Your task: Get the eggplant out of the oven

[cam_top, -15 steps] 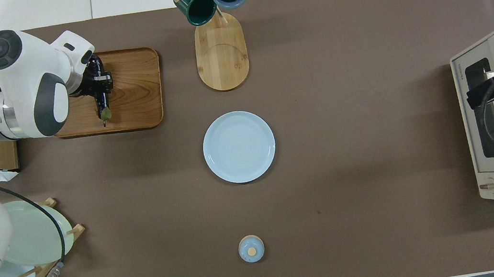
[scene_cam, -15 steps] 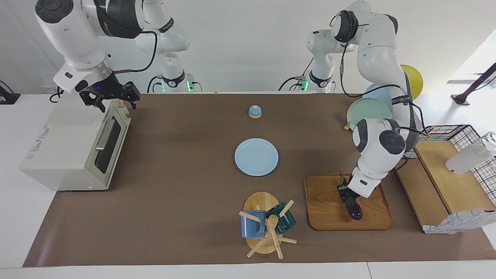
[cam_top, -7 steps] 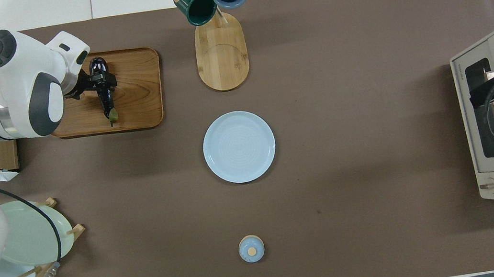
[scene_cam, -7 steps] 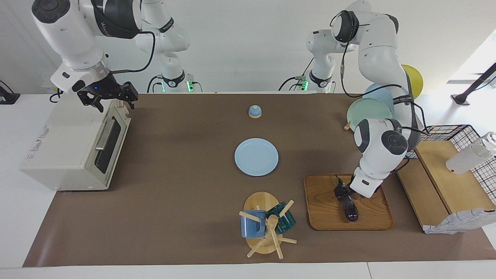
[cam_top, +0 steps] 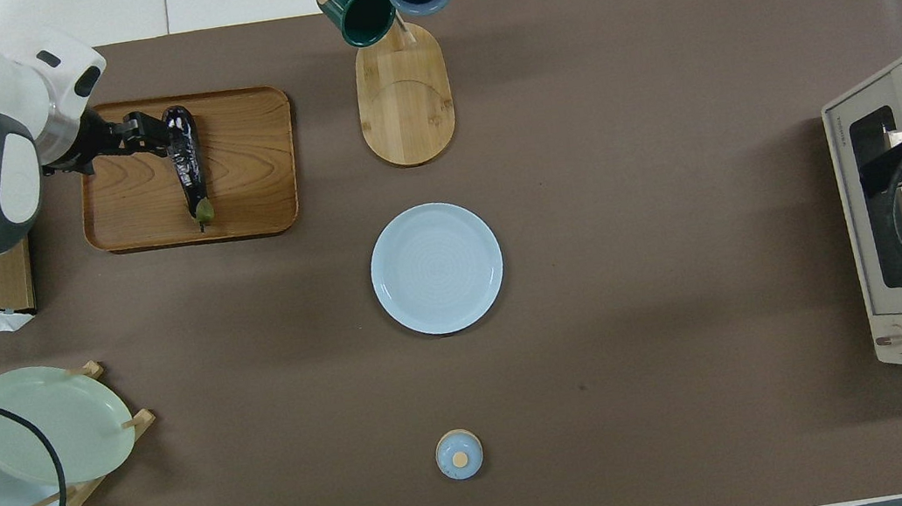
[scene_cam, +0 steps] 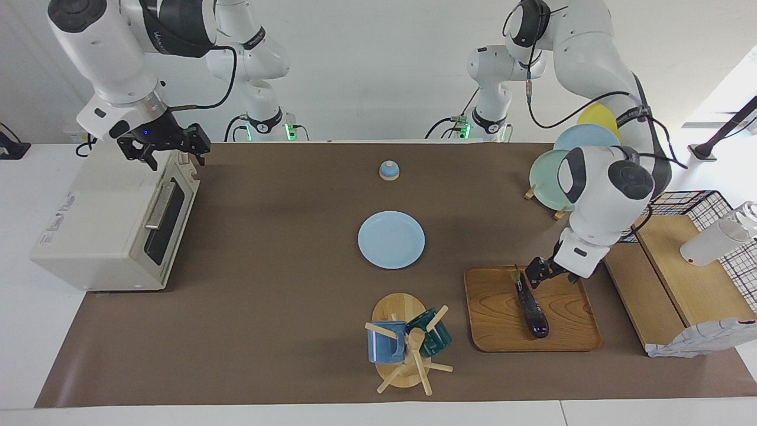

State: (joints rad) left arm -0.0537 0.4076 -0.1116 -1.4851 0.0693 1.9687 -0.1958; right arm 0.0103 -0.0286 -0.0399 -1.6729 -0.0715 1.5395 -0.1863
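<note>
Lying glossy purple-black on the wooden tray (scene_cam: 568, 331), the eggplant (scene_cam: 530, 306) sits beside the open left pincer (scene_cam: 547, 273)

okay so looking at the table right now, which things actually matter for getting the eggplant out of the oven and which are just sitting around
Part of the job:
- eggplant, lying on the wooden tray
- oven, door shut
- left gripper, over the tray beside the eggplant
- right gripper, over the oven

Just lying about:
- blue plate
- mug tree
- plate rack
- small blue lid
</note>
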